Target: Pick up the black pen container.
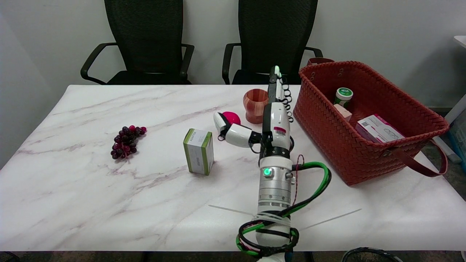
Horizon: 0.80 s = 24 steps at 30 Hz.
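My right hand reaches across the middle of the table, seen edge-on, with its fingers stretched straight toward the far edge. Its thumb sticks out to the left, with its tip just in front of a pink ball. I see nothing held in the hand. No black pen container shows plainly anywhere. Whatever lies on the table behind the hand, between the wooden cup and the red basket, is hidden.
A green-and-white box stands left of the hand. Dark grapes lie further left. The woven basket holds a green-capped bottle and small boxes. Two black chairs stand behind the table.
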### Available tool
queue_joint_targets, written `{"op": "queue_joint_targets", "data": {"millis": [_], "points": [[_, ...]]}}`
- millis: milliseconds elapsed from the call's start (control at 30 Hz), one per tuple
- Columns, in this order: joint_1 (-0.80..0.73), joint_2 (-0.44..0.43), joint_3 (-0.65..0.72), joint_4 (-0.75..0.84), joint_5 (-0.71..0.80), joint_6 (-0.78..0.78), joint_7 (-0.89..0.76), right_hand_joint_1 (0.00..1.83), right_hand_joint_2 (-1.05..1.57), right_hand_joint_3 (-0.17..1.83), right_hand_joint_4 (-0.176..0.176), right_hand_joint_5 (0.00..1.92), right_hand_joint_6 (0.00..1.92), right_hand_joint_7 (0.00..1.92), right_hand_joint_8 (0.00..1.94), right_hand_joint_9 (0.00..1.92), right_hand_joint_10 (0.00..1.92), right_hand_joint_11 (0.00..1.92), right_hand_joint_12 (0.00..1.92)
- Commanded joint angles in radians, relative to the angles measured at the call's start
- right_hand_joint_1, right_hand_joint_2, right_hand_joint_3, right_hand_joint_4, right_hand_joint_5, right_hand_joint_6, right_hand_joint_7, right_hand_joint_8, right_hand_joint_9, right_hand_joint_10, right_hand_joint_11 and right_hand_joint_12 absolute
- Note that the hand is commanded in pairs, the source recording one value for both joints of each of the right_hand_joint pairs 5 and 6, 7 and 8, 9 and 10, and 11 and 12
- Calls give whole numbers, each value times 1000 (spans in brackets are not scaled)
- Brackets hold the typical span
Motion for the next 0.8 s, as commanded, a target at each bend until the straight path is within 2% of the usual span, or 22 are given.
{"op": "queue_joint_targets", "data": {"millis": [33,133,300,800], "points": [[-49,51,-122,28,93,179,-42,1137,332,545,0,0,0,0,0,0,0,0,0],[-53,65,-135,26,110,209,-42,1143,316,379,0,0,0,0,0,0,0,0,0],[-56,76,-150,15,141,281,-42,1173,371,262,0,0,0,0,0,0,0,0,0],[-61,107,-139,-11,202,360,-13,1165,282,410,0,0,0,0,0,0,0,0,0]]}}
